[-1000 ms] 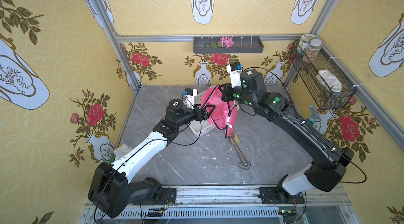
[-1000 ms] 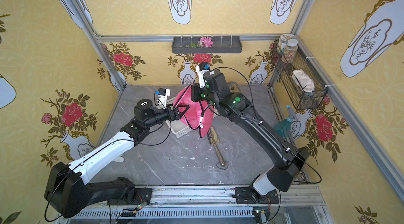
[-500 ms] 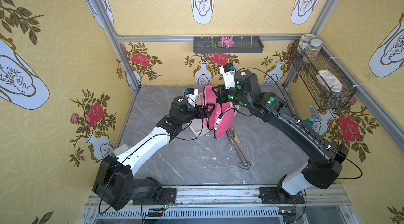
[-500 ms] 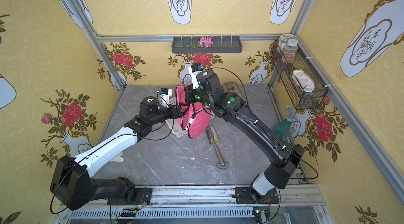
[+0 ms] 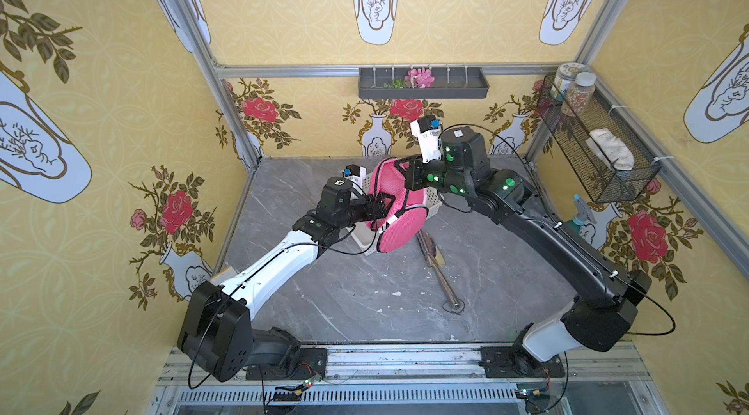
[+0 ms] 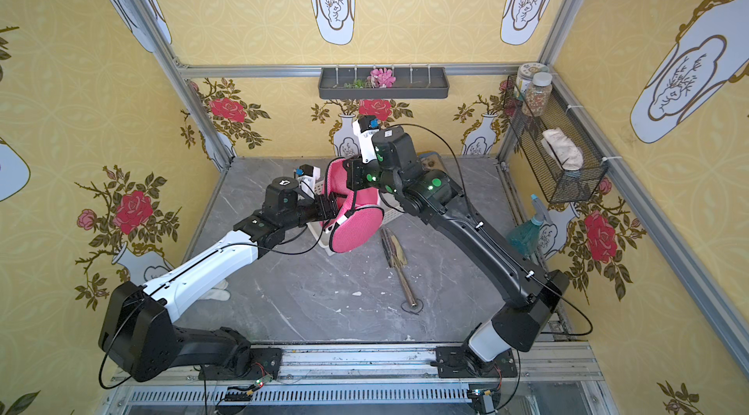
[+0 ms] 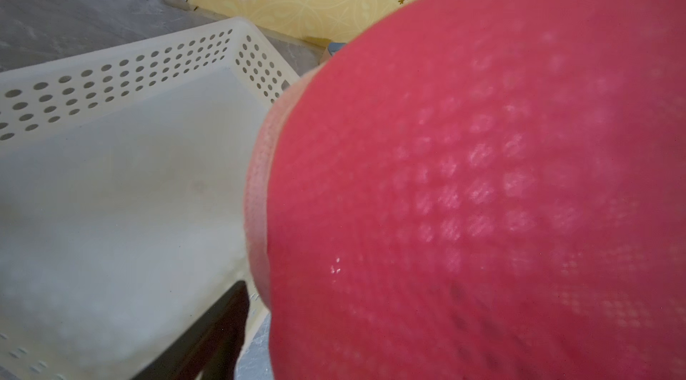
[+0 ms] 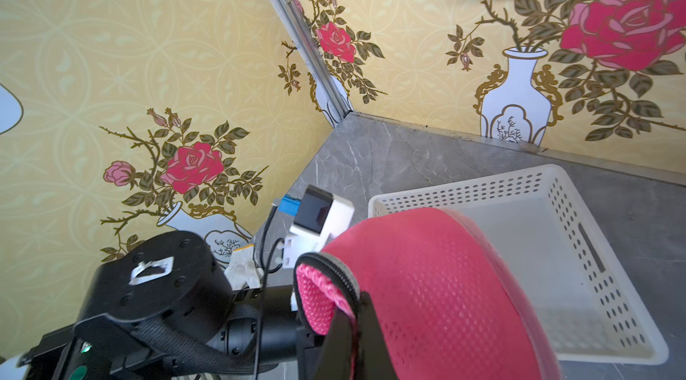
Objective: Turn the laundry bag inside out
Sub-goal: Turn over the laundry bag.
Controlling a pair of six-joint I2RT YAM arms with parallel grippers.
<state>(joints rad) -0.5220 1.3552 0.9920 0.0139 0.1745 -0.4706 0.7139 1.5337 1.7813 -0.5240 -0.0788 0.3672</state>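
Right wrist view shows laundry bag (image 8: 445,285) above grey tabletop (image 8: 389,151), yellow walls (image 8: 111,44).

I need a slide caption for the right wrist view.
Pink laundry bag, pinched at its black zipper rim, over the white basket.

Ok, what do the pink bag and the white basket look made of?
The laundry bag: soft mesh fabric, matte pink; open weave and limp folds show it. The basket: probably rigid plastic, white, faintly translucent; straight walls with rows of punched holes.
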